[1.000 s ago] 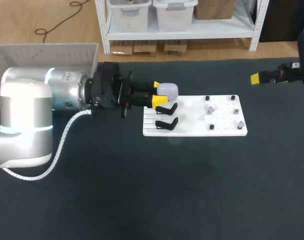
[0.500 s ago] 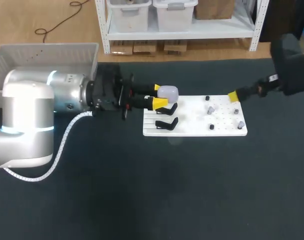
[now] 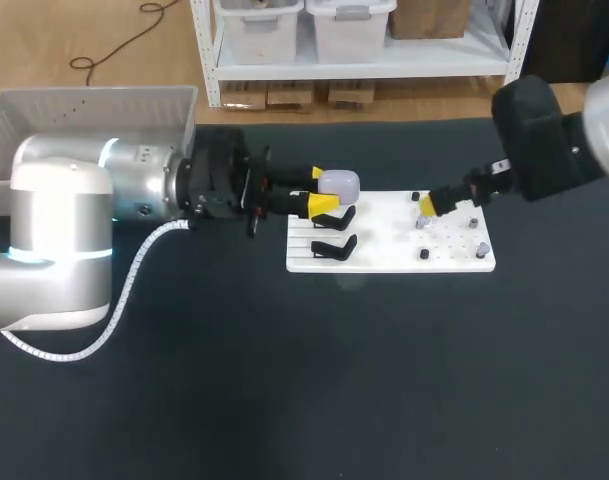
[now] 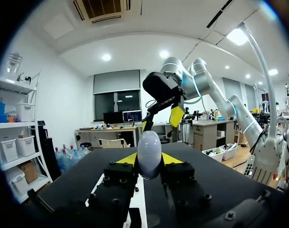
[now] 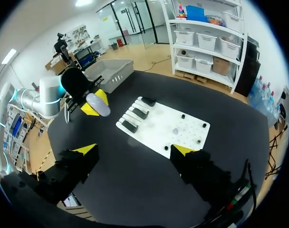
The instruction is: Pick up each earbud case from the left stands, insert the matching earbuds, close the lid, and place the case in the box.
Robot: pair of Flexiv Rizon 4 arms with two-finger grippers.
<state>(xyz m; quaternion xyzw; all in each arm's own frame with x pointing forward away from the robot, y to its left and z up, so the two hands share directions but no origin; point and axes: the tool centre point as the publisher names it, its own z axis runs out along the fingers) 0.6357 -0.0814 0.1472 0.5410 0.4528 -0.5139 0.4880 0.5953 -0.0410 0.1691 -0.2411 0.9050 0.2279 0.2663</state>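
Lengthwise forward, earbud case [image 3: 340, 183], pinched in left gripper [image 3: 320, 189]

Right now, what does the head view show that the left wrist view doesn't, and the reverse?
Only the head view: the grey box. Only the left wrist view: the right arm's full length. Both: the left tool shut on the earbud case, and the right tool beyond it.
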